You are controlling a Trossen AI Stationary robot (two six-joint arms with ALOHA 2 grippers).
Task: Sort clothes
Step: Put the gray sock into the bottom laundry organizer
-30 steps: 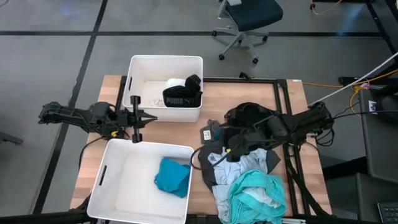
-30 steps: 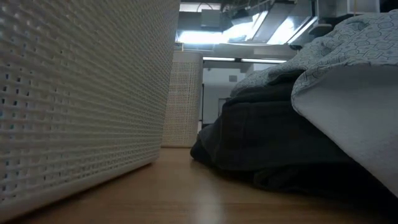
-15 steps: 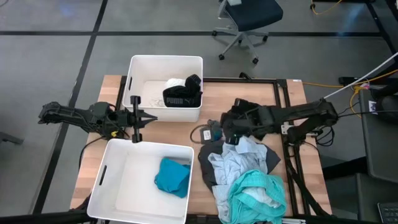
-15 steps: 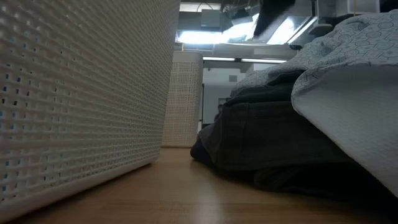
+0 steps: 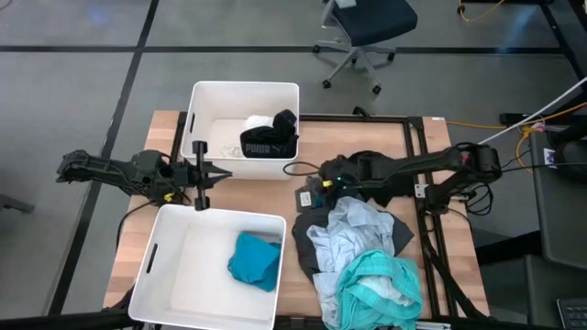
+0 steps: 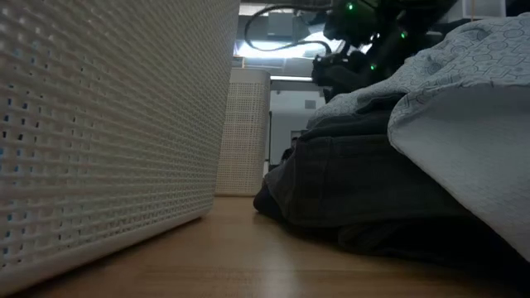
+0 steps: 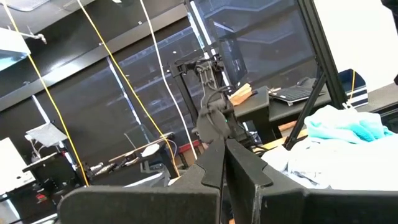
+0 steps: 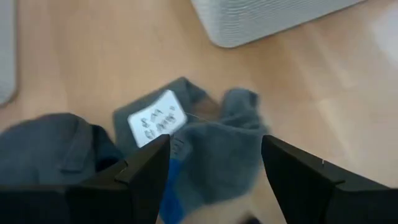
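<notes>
My right gripper (image 5: 318,182) (image 8: 214,146) is open and hovers over a small grey garment with a white label (image 5: 305,196) (image 8: 205,155) that lies flat on the table. Its fingers stand on either side of the garment, and I cannot tell whether they touch it. A pile of clothes lies at the near right: a teal one (image 5: 376,289), a pale blue one (image 5: 353,229), a dark grey one (image 5: 307,247). A black garment (image 5: 365,163) lies under my right arm. My left gripper (image 5: 225,172) is shut and empty between the two bins.
The far white bin (image 5: 204,110) holds a black PUMA garment (image 5: 268,145) and a white one (image 5: 260,123). The near white bin (image 5: 170,275) holds a teal-blue garment (image 5: 254,258). A black frame (image 5: 426,183) runs along the table's right side.
My right gripper has gone from above the pile toward the table's far edge and left, and now stands over the grey garment with the white label. The arm has stretched out farther across the table. The clothes in the pile have stayed put.
</notes>
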